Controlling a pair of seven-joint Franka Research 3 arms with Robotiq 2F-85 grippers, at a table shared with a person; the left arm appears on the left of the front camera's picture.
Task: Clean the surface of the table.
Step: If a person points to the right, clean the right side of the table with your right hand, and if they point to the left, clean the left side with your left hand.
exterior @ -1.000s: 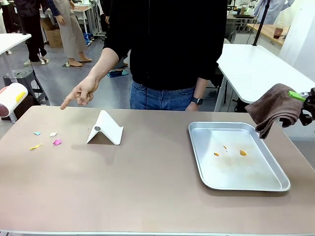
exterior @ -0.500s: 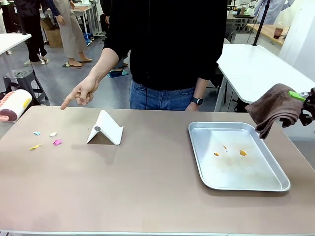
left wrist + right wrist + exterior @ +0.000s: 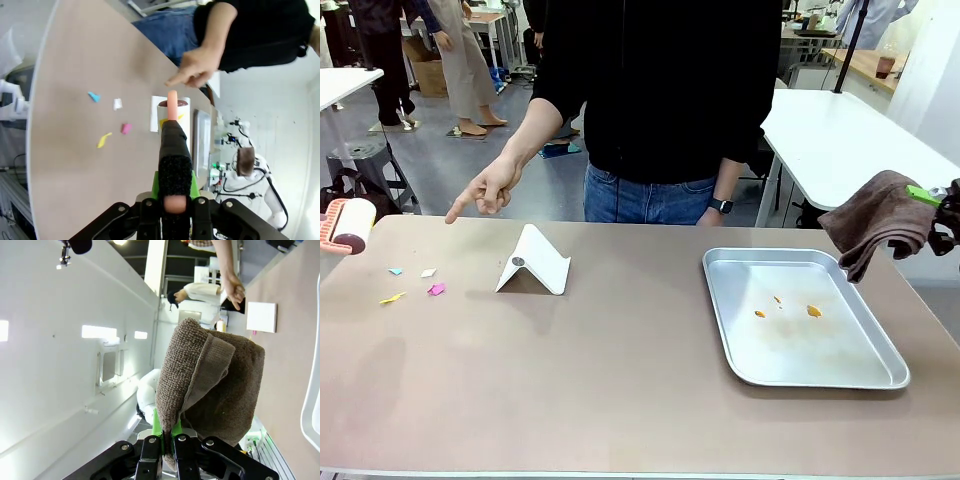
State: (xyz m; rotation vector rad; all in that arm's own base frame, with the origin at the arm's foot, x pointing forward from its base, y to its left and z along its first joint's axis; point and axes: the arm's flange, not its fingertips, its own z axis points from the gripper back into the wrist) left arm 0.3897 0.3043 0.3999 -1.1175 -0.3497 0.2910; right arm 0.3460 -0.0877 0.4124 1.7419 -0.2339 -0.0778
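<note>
Now lint roller (image 3: 350, 225) lower in clenched left tool (image 3: 173, 192), towel (image 3: 880, 215) unmoved in clenched right tool (image 3: 168, 430)

A tray (image 3: 830, 350) is set on the right part of the table (image 3: 620, 380), and a few crumbs (image 3: 813, 311) are scattered in it. A folded stand (image 3: 535, 262) is placed left of the middle, nearer the far edge, with paper scraps (image 3: 436, 289) strewn to its left. A roller (image 3: 350, 224) is held at the far left corner, and a cloth (image 3: 880, 220) is held above the right edge, just beyond the tray's far corner. A person's hand (image 3: 490, 190) is held over the far edge, behind and left of the stand
</note>
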